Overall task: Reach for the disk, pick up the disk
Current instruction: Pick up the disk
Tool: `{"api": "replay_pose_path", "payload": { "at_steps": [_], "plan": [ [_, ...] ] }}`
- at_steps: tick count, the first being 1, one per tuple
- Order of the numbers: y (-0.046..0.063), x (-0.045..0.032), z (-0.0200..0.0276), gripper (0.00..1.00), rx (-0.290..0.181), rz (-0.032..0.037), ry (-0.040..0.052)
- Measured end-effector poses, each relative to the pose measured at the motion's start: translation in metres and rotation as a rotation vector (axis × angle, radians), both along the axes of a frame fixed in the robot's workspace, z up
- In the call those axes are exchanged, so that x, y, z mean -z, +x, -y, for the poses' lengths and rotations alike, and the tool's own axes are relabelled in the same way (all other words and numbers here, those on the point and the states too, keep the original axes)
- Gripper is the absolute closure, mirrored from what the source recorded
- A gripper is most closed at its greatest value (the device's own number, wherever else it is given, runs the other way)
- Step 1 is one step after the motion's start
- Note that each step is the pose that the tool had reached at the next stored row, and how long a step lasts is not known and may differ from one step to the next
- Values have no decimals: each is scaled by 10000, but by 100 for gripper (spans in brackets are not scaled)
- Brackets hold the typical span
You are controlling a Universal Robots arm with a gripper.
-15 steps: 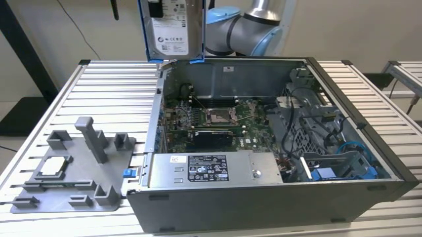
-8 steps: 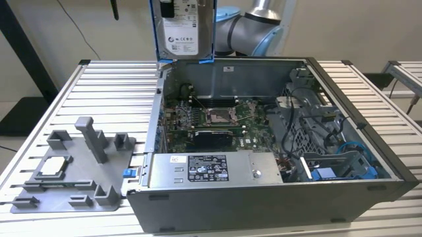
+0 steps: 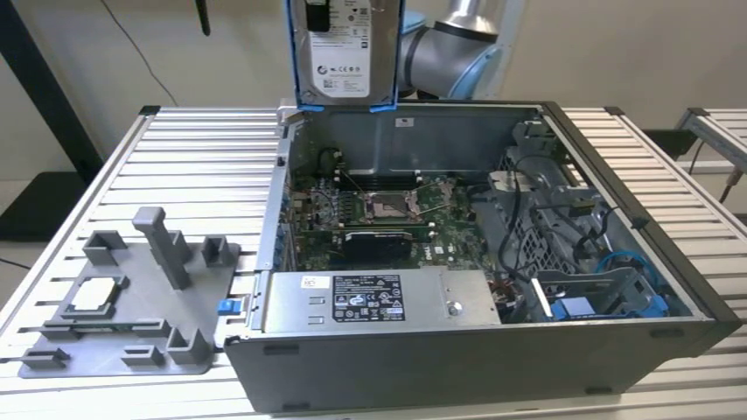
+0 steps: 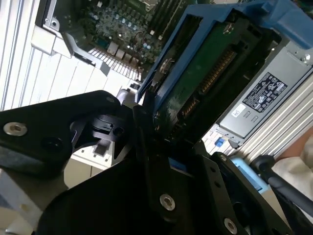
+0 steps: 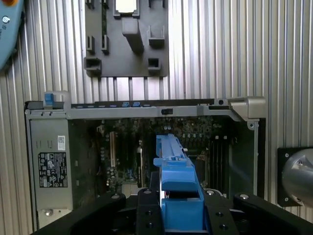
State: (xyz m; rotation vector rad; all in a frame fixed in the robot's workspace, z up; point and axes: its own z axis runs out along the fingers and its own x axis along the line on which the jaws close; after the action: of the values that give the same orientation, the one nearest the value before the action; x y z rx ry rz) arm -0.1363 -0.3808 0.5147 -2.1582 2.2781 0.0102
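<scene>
The disk (image 3: 345, 52), a silver-grey drive with a white label in a bright blue frame, hangs upright above the back edge of the open computer case (image 3: 653, 262). In the second wrist view its green circuit-board underside (image 4: 210, 73) shows inside the blue frame. In the first wrist view the disk's blue frame edge (image 5: 175, 171) points out over the case. My gripper (image 5: 180, 213) is shut on the disk, with black fingers (image 4: 146, 137) pressed on both sides of its frame. The disk is lifted free and touches nothing else.
The case's motherboard (image 3: 386, 206) lies below the disk, with a power supply (image 3: 373, 302) at the front and cables and a blue bracket (image 3: 596, 297) on the exterior view's right. A grey fixture (image 3: 129, 297) holding a small silver chip (image 3: 94, 296) sits on the slatted table (image 3: 198, 149).
</scene>
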Motion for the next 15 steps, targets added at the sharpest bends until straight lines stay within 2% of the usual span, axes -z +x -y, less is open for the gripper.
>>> {"api": "replay_pose_path", "payload": {
  "at_steps": [15],
  "plan": [
    [354, 0, -4, 100, 2, -1, 0]
  ]
}}
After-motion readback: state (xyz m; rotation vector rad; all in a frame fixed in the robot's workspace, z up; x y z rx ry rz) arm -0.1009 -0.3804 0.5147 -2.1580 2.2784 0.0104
